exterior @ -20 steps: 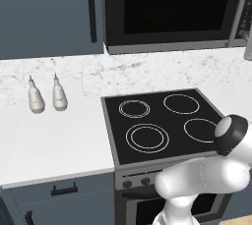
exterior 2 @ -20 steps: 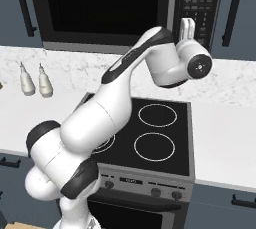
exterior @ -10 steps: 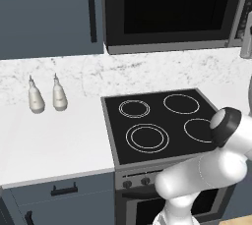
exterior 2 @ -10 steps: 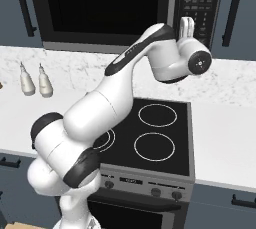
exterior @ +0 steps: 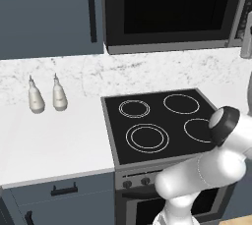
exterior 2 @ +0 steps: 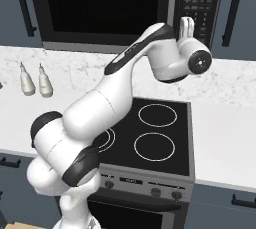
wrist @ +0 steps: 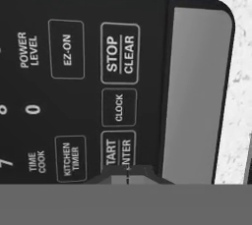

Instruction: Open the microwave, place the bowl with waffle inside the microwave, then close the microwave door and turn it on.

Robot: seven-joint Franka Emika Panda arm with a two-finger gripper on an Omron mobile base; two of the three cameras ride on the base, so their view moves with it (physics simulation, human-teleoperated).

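Note:
The microwave (exterior 2: 105, 8) hangs above the stove, and the microwave door (exterior: 172, 8) is closed, its dark window showing nothing inside. The bowl is hidden. My gripper (exterior 2: 186, 23) is shut and raised against the button panel (exterior 2: 197, 3) on the microwave's right side. In the hand view the joined fingertips (wrist: 127, 174) sit right at the START/ENTER button (wrist: 118, 150), below CLOCK and STOP/CLEAR. Whether they touch the button I cannot tell.
A black stovetop (exterior: 162, 123) with several ring burners lies under my arm. Two small pale bottles (exterior: 47, 96) stand on the white counter (exterior: 49, 145) to the left. Blue-grey cabinets with dark handles (exterior 2: 230, 10) flank the microwave.
The hand has crept slightly up and toward the button panel, and the elbow has shifted a little. The gripper stays shut and the door stays closed.

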